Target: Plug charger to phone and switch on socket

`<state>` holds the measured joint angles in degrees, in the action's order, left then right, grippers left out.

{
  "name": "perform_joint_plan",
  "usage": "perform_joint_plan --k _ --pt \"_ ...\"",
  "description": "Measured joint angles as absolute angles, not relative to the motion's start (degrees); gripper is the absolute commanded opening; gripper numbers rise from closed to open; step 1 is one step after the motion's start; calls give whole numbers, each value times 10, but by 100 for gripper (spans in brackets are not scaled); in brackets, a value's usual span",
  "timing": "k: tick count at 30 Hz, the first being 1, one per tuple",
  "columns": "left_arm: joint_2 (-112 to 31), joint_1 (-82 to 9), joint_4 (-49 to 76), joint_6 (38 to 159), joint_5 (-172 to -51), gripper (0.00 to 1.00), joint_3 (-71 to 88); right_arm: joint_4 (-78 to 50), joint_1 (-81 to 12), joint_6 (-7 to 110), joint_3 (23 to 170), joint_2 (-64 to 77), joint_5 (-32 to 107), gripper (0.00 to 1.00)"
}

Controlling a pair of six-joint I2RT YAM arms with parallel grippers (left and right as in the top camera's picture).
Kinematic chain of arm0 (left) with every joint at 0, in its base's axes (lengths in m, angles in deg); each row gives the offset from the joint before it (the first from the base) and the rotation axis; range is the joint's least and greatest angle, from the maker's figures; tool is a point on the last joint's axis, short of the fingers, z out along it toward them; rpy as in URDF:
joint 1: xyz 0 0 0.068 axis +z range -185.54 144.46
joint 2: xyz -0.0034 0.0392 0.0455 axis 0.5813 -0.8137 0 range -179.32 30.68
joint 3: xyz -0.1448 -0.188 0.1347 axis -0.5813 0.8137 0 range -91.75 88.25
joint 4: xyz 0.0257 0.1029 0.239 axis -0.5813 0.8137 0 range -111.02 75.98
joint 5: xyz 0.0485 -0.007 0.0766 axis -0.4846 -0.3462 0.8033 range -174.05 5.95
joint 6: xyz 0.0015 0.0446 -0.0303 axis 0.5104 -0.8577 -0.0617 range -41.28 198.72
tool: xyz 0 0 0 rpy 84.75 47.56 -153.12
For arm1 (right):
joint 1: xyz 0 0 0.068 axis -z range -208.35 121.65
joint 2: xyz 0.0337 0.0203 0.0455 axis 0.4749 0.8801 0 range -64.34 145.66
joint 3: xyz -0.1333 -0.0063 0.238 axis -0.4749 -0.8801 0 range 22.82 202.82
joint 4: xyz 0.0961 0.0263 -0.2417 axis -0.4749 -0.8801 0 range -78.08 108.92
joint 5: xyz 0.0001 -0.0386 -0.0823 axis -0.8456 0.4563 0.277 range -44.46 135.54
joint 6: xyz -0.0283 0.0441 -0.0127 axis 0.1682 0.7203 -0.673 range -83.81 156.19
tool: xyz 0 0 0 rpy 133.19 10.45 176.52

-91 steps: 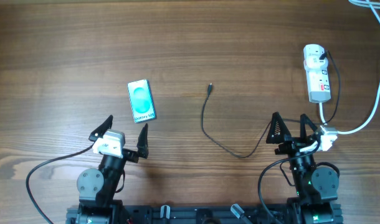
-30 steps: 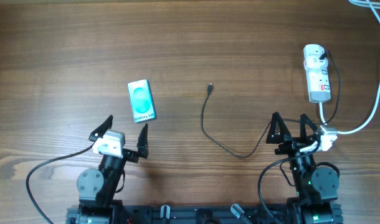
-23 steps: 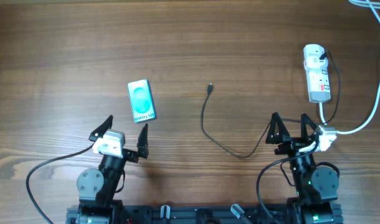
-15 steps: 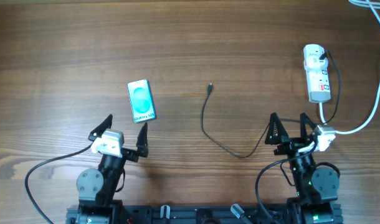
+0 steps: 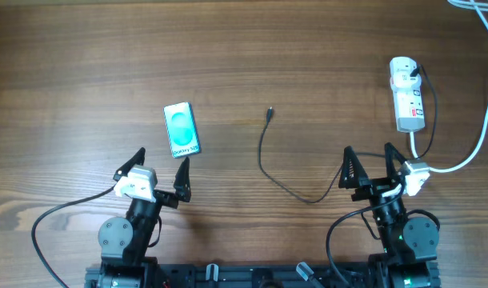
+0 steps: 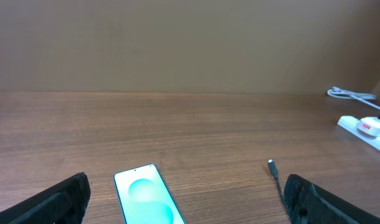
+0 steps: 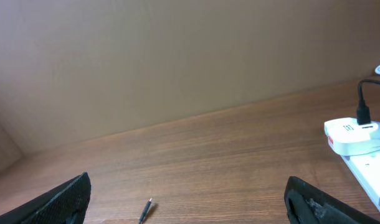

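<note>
The phone point(image 5: 181, 130) lies flat at the left of the wooden table, teal-and-white screen up. It also shows in the left wrist view point(image 6: 146, 198), just ahead of my left gripper point(image 5: 158, 169), which is open and empty. The charger, a thin black cable point(image 5: 264, 160), curves across the table's middle and ends in a small connector tip point(image 5: 270, 113), seen also in the wrist views point(image 6: 272, 166) point(image 7: 144, 211). The white socket point(image 5: 407, 94) lies at the far right point(image 7: 358, 140). My right gripper point(image 5: 368, 162) is open and empty, below the socket.
A thick white cable point(image 5: 468, 156) runs from the socket's near end off the right side and up to the top corner. A white plug point(image 5: 417, 74) sits in the socket's far end. The table's back edge meets a plain wall point(image 6: 190, 43).
My right gripper has turned slightly. The left gripper has barely moved. The phone, charger and socket lie where they were.
</note>
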<state>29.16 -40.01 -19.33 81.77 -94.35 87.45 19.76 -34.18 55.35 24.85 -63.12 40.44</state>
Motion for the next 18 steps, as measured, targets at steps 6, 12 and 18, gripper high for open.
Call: perform_joint_plan --k 6,12,18 --pt "292 -400 -193 827 -944 100 875 193 -342 553 248 -631 390 100" --pt "292 -400 -193 830 -944 100 875 191 -342 553 250 -629 378 100" --pt "275 -400 -193 831 -944 100 866 191 -342 553 279 -592 376 100"
